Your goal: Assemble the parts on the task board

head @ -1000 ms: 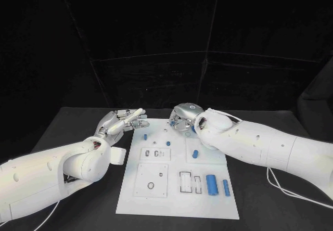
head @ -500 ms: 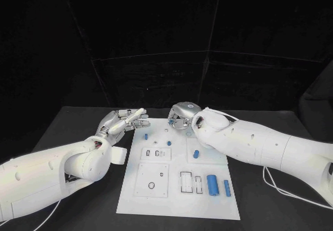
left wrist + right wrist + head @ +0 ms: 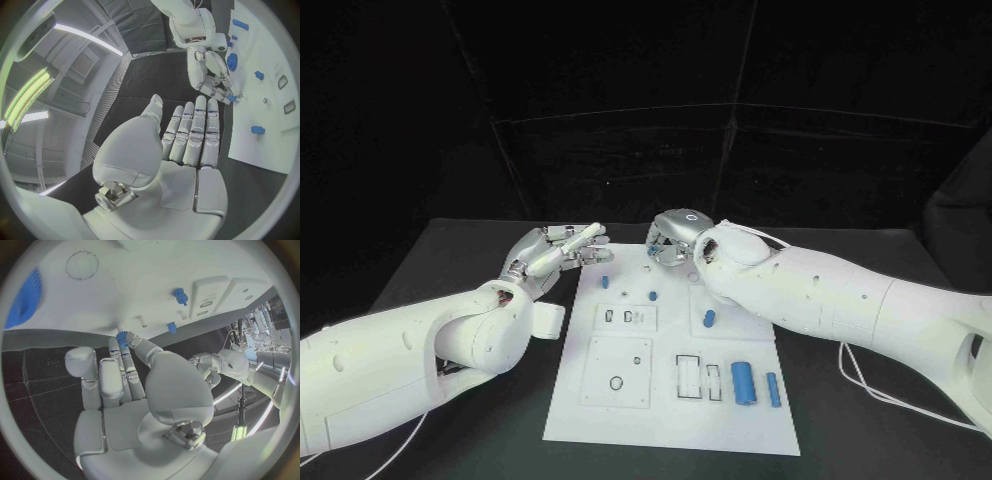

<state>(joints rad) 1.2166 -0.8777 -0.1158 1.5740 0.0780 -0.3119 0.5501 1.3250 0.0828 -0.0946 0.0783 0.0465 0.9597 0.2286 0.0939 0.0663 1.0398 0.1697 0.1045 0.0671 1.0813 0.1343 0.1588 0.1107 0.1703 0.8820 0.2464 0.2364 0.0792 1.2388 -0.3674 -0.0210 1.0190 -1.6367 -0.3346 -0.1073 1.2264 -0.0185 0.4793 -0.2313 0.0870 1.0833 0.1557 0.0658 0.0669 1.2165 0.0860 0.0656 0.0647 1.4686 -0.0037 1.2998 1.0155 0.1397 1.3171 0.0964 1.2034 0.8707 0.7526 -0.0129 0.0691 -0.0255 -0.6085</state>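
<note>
Here, right hand (image 3: 672,243) pinched small blue toothed part (image 3: 122,336) at fingertips over far end of flat white task board (image 3: 675,420) on black bench (image 3: 877,300), apparently for insertion; left hand (image 3: 557,250) hovered beside board, fingers extended, holding nothing.

The board (image 3: 678,385) is brightly lit against a dark backdrop; ceiling strip lights (image 3: 28,97) glare, and wrist-view edges are bent.
</note>
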